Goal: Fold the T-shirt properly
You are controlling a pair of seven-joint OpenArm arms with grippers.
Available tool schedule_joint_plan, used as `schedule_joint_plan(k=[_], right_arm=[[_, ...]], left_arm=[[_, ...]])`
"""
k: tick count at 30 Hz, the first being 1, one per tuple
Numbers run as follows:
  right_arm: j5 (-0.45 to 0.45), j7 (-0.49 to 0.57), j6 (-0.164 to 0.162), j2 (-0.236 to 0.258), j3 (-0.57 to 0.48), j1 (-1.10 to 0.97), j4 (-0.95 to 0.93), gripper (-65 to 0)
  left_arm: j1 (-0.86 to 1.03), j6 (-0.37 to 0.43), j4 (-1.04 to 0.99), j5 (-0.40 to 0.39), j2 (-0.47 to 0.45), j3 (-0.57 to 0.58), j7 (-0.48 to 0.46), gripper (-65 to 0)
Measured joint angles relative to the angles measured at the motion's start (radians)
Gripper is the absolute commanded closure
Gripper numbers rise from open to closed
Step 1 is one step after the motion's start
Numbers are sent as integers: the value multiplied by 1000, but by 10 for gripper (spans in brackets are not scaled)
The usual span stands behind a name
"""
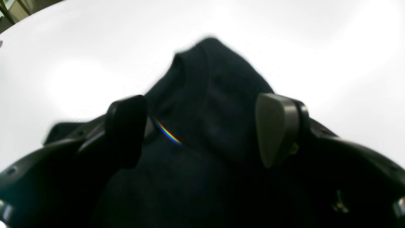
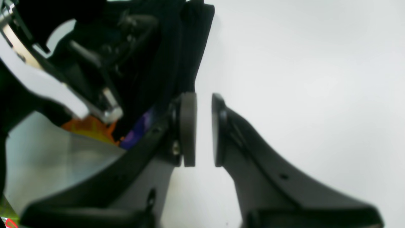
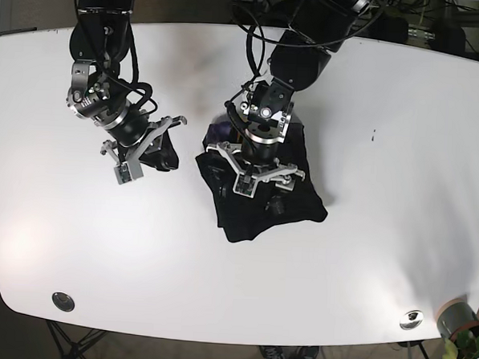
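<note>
Starting at the near edge of the base view, one white table (image 3: 364,258) carries two metal discs, one at 7 o'clock (image 3: 63,301) and one at 5 o'clock (image 3: 411,319), with one grey cylinder (image 3: 455,318) just beside the latter at the table edge. One black T-shirt (image 3: 258,209) lies bunched slightly above the table centre, with a small purple patch (image 3: 219,131) showing at its far-left edge. Two arms reach in from the far edge at 12 o'clock. The left gripper (image 3: 257,180) stands directly over the T-shirt; in the left wrist view its two fingers (image 1: 277,128) are spread wide apart with dark cloth (image 1: 208,104) rising as a peak between them, and whether either pad touches the cloth cannot be told. One thin rainbow-coloured stripe (image 1: 167,133) shows on the cloth near the dark finger. The right gripper (image 3: 144,154) sits at 9 o'clock from the T-shirt, apart from the main bundle, with a dark mass just beside it at 3 o'clock whose nature cannot be told. In the right wrist view its two pads (image 2: 188,129) stand parallel with a narrow gap between them, holding nothing, bare table (image 2: 300,79) showing through the gap. Dark cloth (image 2: 186,47) hangs beyond the left-hand pad of that view, beside it rather than between the pads.
</note>
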Motion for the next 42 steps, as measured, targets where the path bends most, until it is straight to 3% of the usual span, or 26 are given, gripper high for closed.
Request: schedule_joint_plan(k=[3,7,11,13,18,21,27,29,33,35,37,42], right_arm=[[-2,2,0,3,2,0,0,-79],[3,2,1,2,-2,0,0,-79],[1,1,0,2,-1,0,0,-79],[1,0,0,3,0,3,1,-79],[5,5,1,2,-1,26,2,-79],[5,2,0,2,0,27,1,-78],[3,2,0,2,1,26,3,-76],[1,0,0,2,-2,25,13,-76],[5,2,0,0,-3,25,43,-76],[5,3,0,0,-2,22,56,-76],[5,3,0,1,-1,16,63,-76],[-8,-5,0,5,2,-2,90,-76]], left_arm=[[5,0,-106,0,4,0,-62,-510],[-5,8,-228,0,4,-1,-226,-510],[-5,-8,-254,-19,-26,-2,-264,-510],[11,-68,-251,-101,-59,-18,-283,-510],[60,-312,-175,-316,-217,-109,-286,-507],[87,-377,-114,-423,-338,-154,-234,-506],[100,-603,-64,-683,-553,-305,64,-506],[122,-684,-69,-736,-628,-378,151,-504],[175,-767,-118,-731,-760,-505,254,-504],[180,-797,-203,-712,-806,-558,252,-504],[155,-839,-304,-695,-843,-581,233,-504],[1,-942,-631,-521,-954,-583,137,-504]])
